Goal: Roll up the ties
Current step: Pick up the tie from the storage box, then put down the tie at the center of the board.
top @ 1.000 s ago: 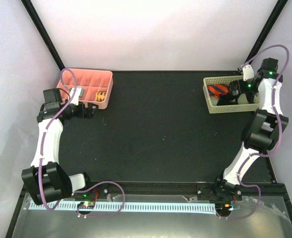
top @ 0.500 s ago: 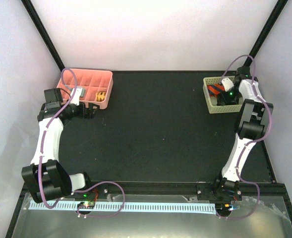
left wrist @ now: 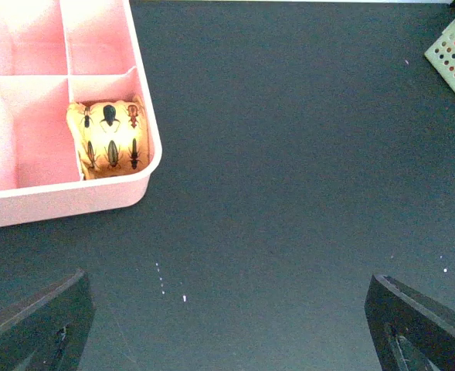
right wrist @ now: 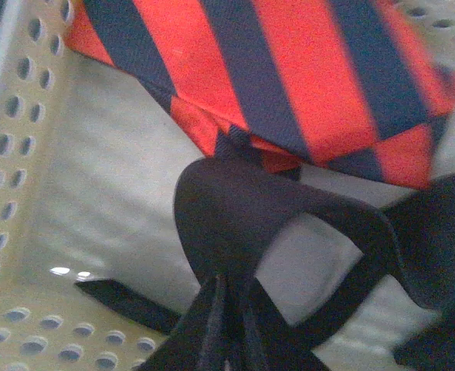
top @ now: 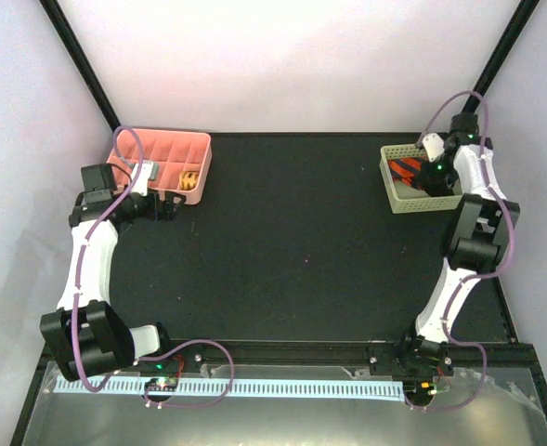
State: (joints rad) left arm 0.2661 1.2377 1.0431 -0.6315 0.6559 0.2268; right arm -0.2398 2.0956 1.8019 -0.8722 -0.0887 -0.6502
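Top external | striped tie point(top: 405, 170) in basket point(top: 393, 201) | just beside right hand point(top: 430, 175)

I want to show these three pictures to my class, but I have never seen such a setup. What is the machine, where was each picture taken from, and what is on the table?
The machine is two robot arms, left and right, bolted to a black table. One picture looks down from above and behind them; the other two come from a camera on each wrist. The left gripper is open and empty, near a pink plastic compartment tray holding one rolled yellow insect-print tie. The right gripper reaches into a beige perforated plastic basket, where a red and navy striped tie and a looped black tie lie loose. Whether it grips one cannot be told.
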